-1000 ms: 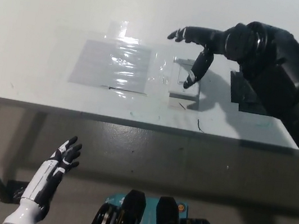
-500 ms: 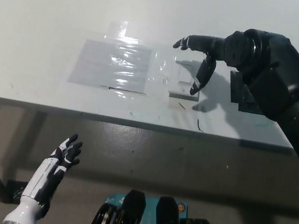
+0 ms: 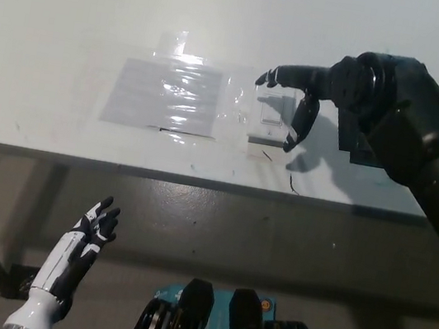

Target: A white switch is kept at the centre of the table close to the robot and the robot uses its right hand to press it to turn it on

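Near the tabletop's (image 3: 76, 17) front edge, roughly centre, the white switch (image 3: 271, 116) lies flat, just right of a glossy sheet of clear film (image 3: 166, 96) taped to the surface. The black right hand (image 3: 306, 91) sits at the switch's right side, fingers spread and grasping nothing. One finger (image 3: 282, 75) extends leftward past the switch's far edge. Another finger (image 3: 300, 129) points down by the switch's right edge; contact with the plate cannot be judged from this angle. The hand's shadow falls on the tabletop to the right of the switch. A dark flat object (image 3: 355, 140) lies on the tabletop, partly hidden under the right arm. The white left hand (image 3: 92, 232) rests below the tabletop's edge at lower left, fingers apart, holding nothing.
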`<action>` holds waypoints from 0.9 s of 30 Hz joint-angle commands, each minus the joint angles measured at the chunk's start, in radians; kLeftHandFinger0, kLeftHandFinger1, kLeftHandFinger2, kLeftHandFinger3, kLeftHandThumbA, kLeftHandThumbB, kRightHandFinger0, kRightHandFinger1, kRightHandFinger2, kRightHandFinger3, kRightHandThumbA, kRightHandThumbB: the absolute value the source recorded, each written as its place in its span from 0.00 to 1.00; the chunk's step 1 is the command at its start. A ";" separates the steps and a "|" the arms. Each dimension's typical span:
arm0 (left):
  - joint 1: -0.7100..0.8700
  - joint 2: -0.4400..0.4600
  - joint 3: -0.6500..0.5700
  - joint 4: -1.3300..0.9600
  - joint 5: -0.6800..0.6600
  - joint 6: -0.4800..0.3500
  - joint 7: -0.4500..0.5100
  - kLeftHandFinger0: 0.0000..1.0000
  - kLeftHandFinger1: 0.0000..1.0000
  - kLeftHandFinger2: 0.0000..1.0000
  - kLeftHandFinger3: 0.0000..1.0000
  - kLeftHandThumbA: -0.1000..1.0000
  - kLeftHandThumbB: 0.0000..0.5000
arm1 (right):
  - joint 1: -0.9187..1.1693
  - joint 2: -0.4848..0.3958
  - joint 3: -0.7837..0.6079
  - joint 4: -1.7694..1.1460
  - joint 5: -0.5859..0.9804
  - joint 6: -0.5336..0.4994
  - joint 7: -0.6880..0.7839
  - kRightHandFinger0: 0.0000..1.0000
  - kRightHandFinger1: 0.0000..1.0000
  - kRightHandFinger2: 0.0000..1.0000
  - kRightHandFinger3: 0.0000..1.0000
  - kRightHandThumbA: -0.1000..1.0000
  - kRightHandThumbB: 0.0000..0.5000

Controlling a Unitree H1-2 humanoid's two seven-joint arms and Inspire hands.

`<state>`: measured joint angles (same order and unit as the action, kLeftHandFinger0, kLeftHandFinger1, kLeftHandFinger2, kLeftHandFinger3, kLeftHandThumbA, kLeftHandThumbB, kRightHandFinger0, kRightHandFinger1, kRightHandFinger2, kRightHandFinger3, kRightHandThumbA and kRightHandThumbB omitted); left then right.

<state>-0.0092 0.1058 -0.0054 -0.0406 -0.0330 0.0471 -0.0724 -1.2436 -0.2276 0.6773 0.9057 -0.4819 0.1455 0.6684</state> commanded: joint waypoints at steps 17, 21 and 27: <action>-0.006 0.015 -0.004 -0.022 0.014 -0.026 -0.011 1.00 1.00 1.00 1.00 0.80 0.09 | -0.007 -0.025 -0.020 -0.075 -0.039 0.060 0.075 1.00 1.00 1.00 1.00 1.00 0.64; -0.006 0.014 -0.004 -0.022 0.011 -0.025 -0.011 1.00 1.00 1.00 1.00 0.78 0.09 | -0.002 -0.022 -0.015 -0.069 -0.052 0.057 0.067 1.00 1.00 1.00 1.00 1.00 0.65; -0.010 0.014 -0.002 -0.018 0.013 -0.033 -0.010 1.00 1.00 1.00 1.00 0.78 0.08 | -0.002 -0.016 -0.018 -0.046 -0.058 0.058 0.063 1.00 1.00 1.00 1.00 1.00 0.68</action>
<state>-0.0095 0.1085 -0.0055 -0.0391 -0.0267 0.0461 -0.0722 -1.2018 -0.2343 0.6708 0.8624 -0.5152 0.1912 0.7307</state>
